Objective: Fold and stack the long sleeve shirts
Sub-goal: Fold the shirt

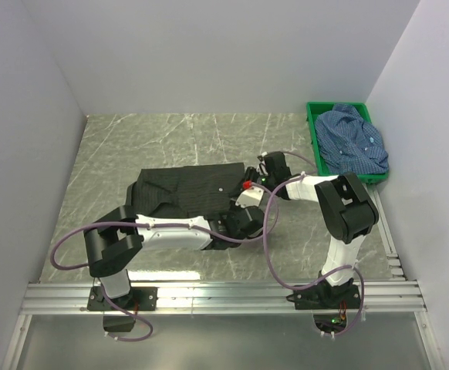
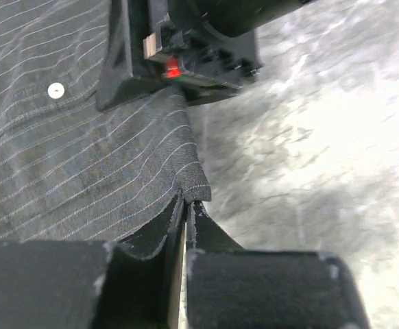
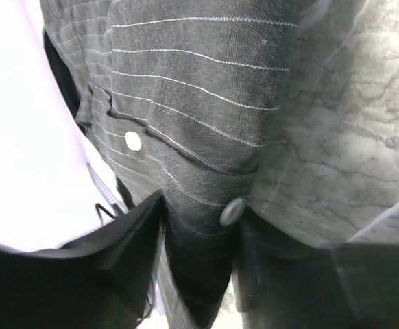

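Between white walls (image 1: 224,54), marbled table (image 1: 170,139), black shirt (image 1: 186,189)

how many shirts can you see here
2. The black striped shirt lies spread on the table; the blue checked shirt is bunched in the green crate at the far right. Another could be hidden under it.

black shirt (image 1: 182,193) on table (image 1: 132,139) | left claw (image 1: 236,216), right claw (image 1: 254,179) at its edge | blue shirt (image 1: 353,142) in crate (image 1: 312,123)
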You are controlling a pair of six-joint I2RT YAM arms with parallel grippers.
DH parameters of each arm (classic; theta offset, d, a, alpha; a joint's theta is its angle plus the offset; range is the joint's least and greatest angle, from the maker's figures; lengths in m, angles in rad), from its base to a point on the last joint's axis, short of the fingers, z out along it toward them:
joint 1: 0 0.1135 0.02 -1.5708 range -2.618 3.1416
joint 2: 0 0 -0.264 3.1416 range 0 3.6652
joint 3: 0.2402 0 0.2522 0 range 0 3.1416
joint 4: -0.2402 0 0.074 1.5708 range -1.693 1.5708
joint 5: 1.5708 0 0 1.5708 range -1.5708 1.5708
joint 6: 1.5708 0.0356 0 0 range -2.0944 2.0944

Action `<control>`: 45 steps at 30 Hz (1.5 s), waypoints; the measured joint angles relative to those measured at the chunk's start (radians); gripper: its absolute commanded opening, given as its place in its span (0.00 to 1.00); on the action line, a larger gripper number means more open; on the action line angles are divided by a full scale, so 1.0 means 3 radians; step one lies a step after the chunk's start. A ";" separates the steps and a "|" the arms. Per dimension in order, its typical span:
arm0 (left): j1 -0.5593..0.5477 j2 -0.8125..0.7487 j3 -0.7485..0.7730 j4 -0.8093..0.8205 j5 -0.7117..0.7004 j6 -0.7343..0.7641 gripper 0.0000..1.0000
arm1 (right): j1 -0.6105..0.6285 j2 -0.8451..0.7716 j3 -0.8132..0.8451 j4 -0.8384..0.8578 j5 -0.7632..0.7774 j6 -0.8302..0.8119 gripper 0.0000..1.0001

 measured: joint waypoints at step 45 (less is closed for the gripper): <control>0.3056 -0.0436 -0.0872 -0.0426 0.2748 -0.1166 0.17 | 0.0102 -0.0261 0.1893 -0.2944 0.2608 -0.1883 0.00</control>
